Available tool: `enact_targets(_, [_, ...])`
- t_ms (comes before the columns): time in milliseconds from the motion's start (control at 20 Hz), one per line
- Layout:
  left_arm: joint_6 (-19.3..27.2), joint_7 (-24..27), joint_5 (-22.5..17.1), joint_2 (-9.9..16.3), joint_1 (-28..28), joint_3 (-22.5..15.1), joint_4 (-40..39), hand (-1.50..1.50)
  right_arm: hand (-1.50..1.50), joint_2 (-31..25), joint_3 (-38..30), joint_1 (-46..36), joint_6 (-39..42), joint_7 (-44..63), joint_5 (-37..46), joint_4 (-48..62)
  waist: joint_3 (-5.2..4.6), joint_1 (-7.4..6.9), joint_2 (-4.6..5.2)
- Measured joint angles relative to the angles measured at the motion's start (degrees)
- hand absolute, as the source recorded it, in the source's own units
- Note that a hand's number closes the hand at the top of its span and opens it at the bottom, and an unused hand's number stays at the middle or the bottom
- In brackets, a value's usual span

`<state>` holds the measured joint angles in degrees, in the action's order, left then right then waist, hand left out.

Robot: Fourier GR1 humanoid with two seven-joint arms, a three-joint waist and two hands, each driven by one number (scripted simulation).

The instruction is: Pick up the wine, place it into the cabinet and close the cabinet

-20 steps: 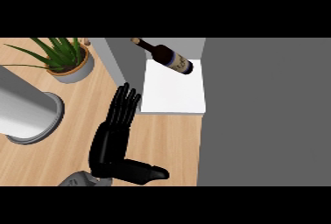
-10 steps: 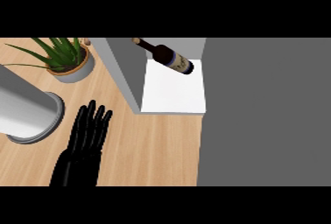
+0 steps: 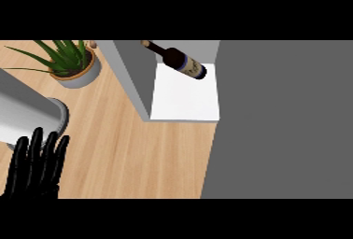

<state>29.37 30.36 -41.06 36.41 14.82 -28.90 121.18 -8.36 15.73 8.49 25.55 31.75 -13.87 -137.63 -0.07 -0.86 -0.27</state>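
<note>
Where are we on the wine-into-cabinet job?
Done: the wine bottle lies on the white cabinet shelf. In hand: nothing; the left hand is open at the lower left over the counter. Left: closing the cabinet, which looks open.

Only one hand (image 3: 36, 170) shows: glossy black all over, with long, slim, rounded fingers (image 3: 34, 149) catching faint highlights.

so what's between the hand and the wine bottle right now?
Head view: mostly bare wooden counter, then the cabinet's grey side wall. The open hand shows at lower left; the wine bottle lies inside the cabinet.
</note>
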Motion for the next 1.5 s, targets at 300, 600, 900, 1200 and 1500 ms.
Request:
enact_targets(300, [-7.86,2.38,-5.38,5.39,11.47,9.65,5.04,-1.50,1.50,4.51,10.74,-2.24,-4.71,4.55,2.82,-0.20,-0.03,-0.49,-0.17])
enact_targets(600, [-15.42,4.07,-9.09,7.64,18.52,18.16,5.22,-1.50,1.50,7.40,21.26,-10.62,-13.48,7.22,13.84,0.52,-0.05,-0.61,-0.18])
enact_targets(900, [-22.27,3.80,-12.18,9.00,22.49,25.39,4.72,-1.50,1.50,8.09,28.59,-24.30,-25.30,7.86,21.43,8.90,-0.05,-0.94,-0.09])
enact_targets(1200, [-29.26,2.58,-15.59,9.35,26.20,32.04,4.34,-1.50,1.50,8.10,27.02,-38.68,-35.01,8.97,20.07,19.07,0.01,-1.28,0.05])
enact_targets(1500, [-33.19,0.48,-16.81,8.35,28.11,36.22,4.14,-1.50,1.50,8.35,20.11,-50.93,-37.17,7.37,15.71,30.82,-0.01,-1.21,0.17])
